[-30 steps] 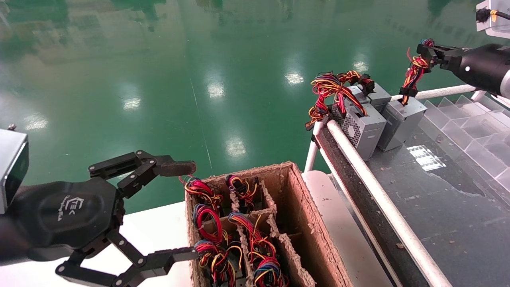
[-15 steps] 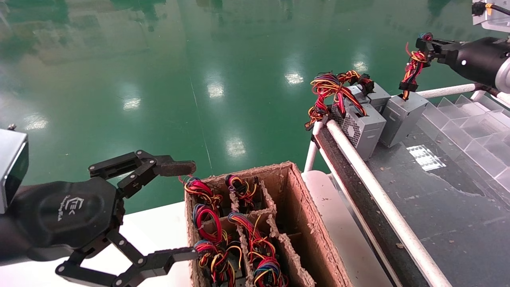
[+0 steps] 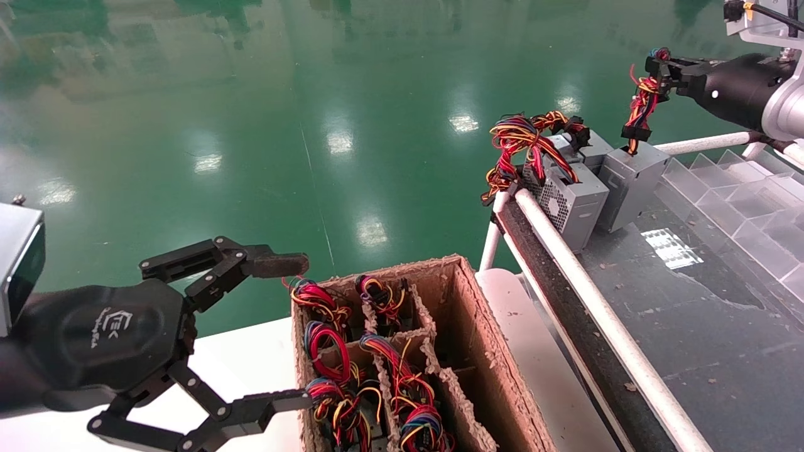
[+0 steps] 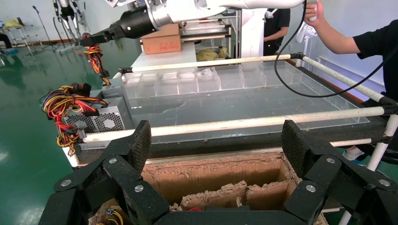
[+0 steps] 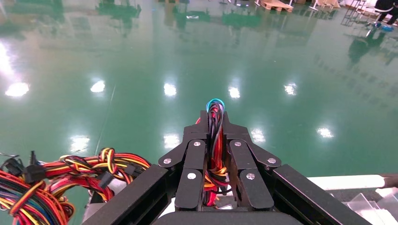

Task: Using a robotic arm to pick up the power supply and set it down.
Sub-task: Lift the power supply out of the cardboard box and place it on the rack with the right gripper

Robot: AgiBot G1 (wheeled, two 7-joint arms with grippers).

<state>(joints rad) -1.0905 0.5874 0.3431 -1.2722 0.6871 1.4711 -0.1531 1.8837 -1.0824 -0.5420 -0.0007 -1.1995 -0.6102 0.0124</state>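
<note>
The left end effector (image 3: pixel 295 333) hovers released beside one cardboard box (image 3: pixel 477 351) of wire-filled compartments. On the counter (image 3: pixel 710 326), two vented grey units (image 3: pixel 568 201) crowd the plain power supply (image 3: pixel 631 179), which is tilted and touching them. The right end effector (image 3: pixel 659 66) is clenched on the power supply's wire bundle (image 3: pixel 641 107) above it.

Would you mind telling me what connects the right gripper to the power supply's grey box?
In the head view, only the box's own wire bundle: the right gripper pinches its top, and it hangs down to the power supply.

Glossy black pincer (image 3: pixel 286 333) with white logo, screwed linkage fingers.
</note>
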